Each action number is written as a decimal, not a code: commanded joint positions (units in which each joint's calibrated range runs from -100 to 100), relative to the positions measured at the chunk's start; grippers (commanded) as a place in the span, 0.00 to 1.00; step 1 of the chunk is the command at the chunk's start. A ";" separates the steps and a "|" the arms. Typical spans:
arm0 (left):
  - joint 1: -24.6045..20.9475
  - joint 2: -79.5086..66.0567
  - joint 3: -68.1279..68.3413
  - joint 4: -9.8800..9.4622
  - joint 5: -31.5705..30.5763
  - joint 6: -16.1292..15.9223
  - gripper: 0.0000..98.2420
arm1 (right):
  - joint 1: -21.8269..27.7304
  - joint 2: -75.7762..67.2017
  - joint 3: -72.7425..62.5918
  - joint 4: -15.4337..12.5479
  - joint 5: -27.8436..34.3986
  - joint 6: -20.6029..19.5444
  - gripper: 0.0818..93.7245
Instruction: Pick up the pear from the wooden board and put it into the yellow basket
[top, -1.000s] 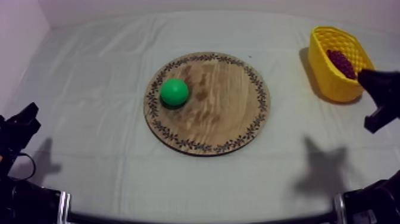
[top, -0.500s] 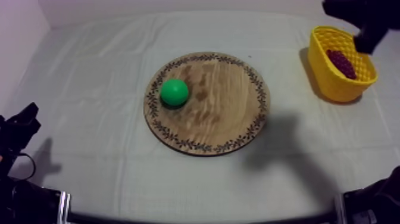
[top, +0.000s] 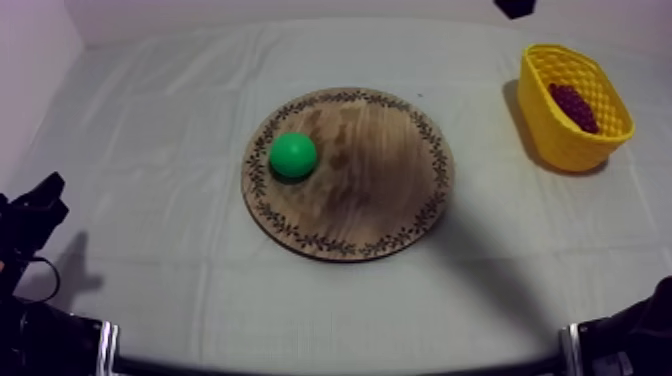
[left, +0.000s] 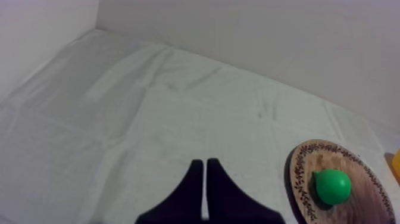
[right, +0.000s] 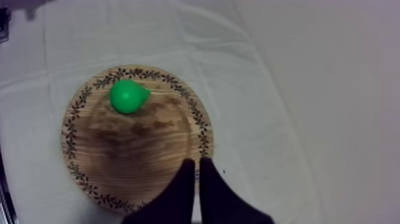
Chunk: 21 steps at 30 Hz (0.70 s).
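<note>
A green pear (top: 293, 155) lies on the left part of the round wooden board (top: 380, 190) in the middle of the table. The yellow basket (top: 545, 122) stands at the far right. My right gripper (right: 196, 162) is shut on nothing, its fingers together as a narrow wedge high above the board's (right: 137, 146) rim, well away from the pear (right: 128, 96). A black bit of my right arm (top: 516, 7) shows at the far edge. My left gripper (left: 205, 170) is shut and empty, low at the left side (top: 50, 197), far from the pear (left: 333, 186).
A bunch of dark red grapes (top: 573, 104) lies inside the basket. The arm's shadow darkens the right half of the board. Grey-white cloth spreads wide around the board, with walls at the back and left.
My right arm has risen from beside the basket and swung across to the far edge of the top view. Its shadow has slid onto the board. The left arm has not moved.
</note>
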<state>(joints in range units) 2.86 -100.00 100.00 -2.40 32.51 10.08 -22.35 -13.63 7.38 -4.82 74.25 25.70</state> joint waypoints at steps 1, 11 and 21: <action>0.00 0.00 0.00 -0.02 -0.01 0.01 0.00 | -0.67 4.43 -3.68 0.40 2.14 -0.05 0.00; 0.00 0.00 0.00 -0.02 -0.01 0.01 0.00 | -5.79 14.61 -11.00 3.30 6.86 -2.55 0.00; 0.00 0.00 0.00 -0.02 -0.01 0.01 0.00 | -8.73 24.96 -20.48 6.14 11.90 -9.47 0.00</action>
<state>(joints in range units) 2.86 -100.00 100.00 -2.40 32.51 10.08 -30.94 9.58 -11.74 1.05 85.95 17.99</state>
